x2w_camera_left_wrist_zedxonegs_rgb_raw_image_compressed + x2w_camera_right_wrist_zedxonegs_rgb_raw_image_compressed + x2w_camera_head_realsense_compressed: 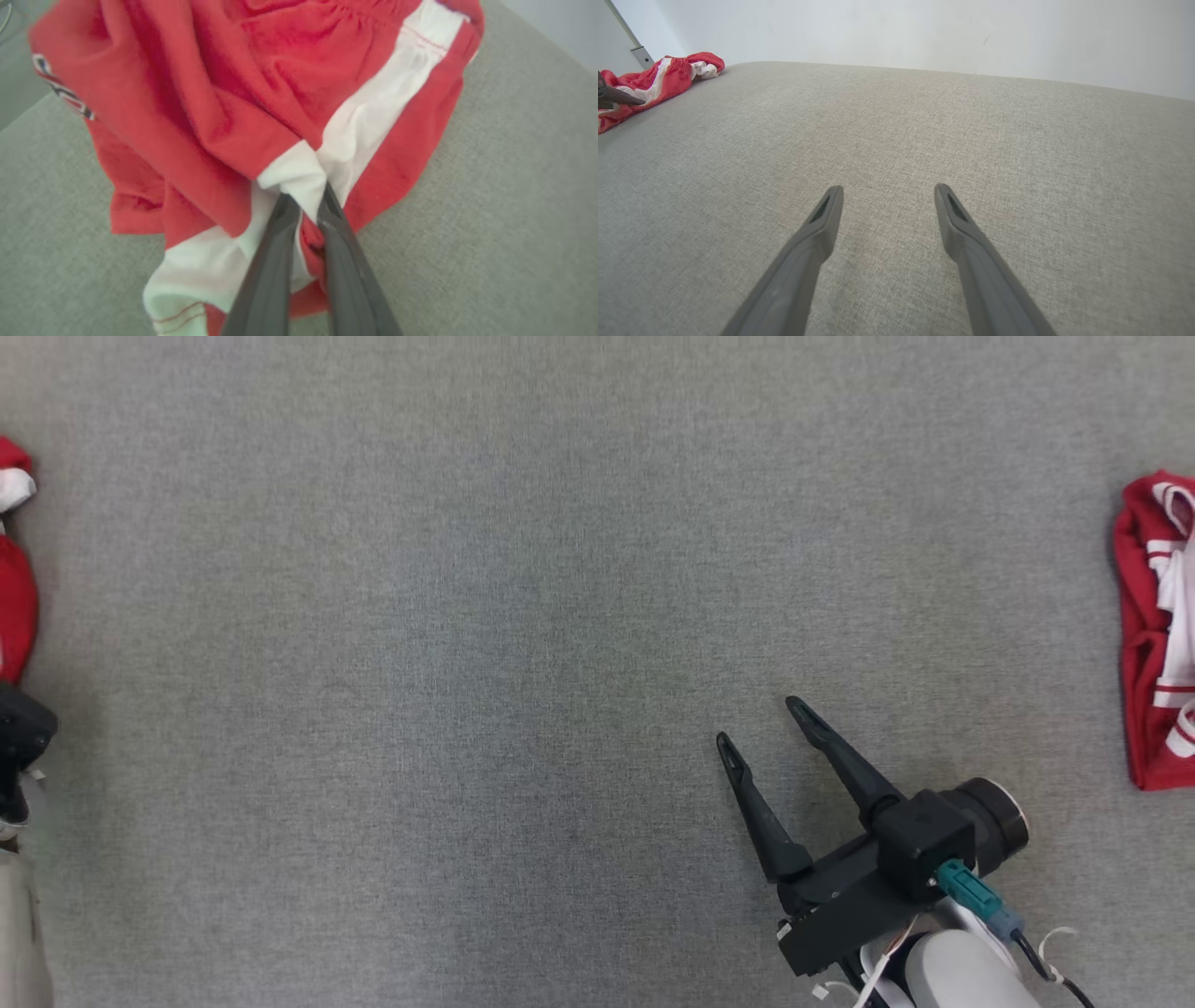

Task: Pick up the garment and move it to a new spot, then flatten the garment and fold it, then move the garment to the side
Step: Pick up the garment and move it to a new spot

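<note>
Two red and white garments lie on the grey counter (467,616), one at each far edge in the head view. The garment (210,93) on the robot's left is the one being worked on. It sits in a crumpled heap, with red folds bunched up and a white stripe running down it.

The left pincer (306,200) is clenched on that white stripe, near the edge of the heap. Its two dark fingers (275,261) are squeezed close together, with a bit of cloth pinched between them. I think it grabbed there because the edge sticks up and is easy to pinch. A hold on one edge also lets the rest hang free when it is lifted.

The right pincer (761,723) is released. Its fingers are spread wide and nothing is between them. It is over the bare middle of the counter, well apart from both garments. I think it is there because the middle is the big free place where the garment can be laid down and made flat, and it may help with that.

The other garment (1153,635) lies in a small bundle at the robot's right, and nothing touches it. That side may be where done things go.

The job looks like it is just starting. The garment is gripped, but I cannot tell if it is off the counter yet.
</note>
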`<state>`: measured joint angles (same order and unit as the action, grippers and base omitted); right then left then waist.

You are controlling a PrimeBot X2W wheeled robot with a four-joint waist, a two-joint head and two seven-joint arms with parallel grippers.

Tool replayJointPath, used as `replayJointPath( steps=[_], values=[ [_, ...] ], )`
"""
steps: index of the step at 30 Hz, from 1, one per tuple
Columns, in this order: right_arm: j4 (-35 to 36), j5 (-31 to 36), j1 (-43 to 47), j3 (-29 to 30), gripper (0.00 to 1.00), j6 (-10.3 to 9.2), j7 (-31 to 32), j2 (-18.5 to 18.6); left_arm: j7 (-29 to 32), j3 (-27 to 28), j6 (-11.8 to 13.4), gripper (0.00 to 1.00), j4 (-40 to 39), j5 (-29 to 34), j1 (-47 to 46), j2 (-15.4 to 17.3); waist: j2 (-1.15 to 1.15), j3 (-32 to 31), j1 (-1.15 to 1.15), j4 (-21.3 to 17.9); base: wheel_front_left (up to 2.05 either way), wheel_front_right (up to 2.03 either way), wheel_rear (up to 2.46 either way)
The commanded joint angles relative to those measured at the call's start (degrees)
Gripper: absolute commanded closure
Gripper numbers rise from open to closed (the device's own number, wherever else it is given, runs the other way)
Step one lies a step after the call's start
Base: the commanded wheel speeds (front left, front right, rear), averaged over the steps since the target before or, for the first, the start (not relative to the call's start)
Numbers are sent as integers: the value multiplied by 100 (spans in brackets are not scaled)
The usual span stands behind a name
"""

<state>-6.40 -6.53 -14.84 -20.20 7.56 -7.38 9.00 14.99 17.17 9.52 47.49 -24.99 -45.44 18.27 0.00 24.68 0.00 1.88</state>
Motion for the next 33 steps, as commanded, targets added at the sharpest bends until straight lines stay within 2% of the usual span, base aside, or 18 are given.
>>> replayJointPath(
  steps=[1,4,8,14,15,20,24,28,29,33],
  values=[
    [-59,-36,84,10,0,-15,-48,-31,21,-34,-77,100,-42,-46,-12,32,0,-284,0,42,0,0,0],
    [-224,-84,146,30,0,-15,-152,-115,-15,-180,-226,100,-255,110,-107,232,0,-597,0,70,0,0,0],
    [-551,-174,346,-16,0,-15,-294,-226,83,-477,-474,100,-458,265,-292,304,0,-1177,0,40,0,0,0],
    [-970,-283,734,46,0,-15,-495,-412,321,-960,-898,100,-963,334,-625,174,0,-2146,0,-120,0,0,0],
    [-970,-283,734,46,0,-15,-495,-412,321,-960,-898,100,-963,334,-625,174,0,-2146,0,-120,0,0,0],
    [-1111,-316,951,132,0,-15,-592,-513,538,-1280,-1162,100,-1595,226,-880,-135,0,-2658,0,-347,0,0,0],
    [-1158,-331,1022,170,0,-15,-630,-560,731,-1560,-1251,100,-2078,186,-932,-482,0,-2801,0,-567,0,0,0],
    [-1188,-328,987,114,0,-15,-661,-575,800,-1758,-1237,100,-2459,66,-929,-887,0,-2813,0,-810,0,0,0],
    [-1186,-321,948,104,0,-15,-665,-582,749,-1825,-1222,100,-2611,-22,-837,-1094,0,-2775,0,-948,0,0,0],
    [-1170,-281,868,109,0,-15,-630,-591,579,-2013,-1219,100,-2785,-205,-530,-1365,0,-2640,0,-1239,0,0,0]
  ],
)
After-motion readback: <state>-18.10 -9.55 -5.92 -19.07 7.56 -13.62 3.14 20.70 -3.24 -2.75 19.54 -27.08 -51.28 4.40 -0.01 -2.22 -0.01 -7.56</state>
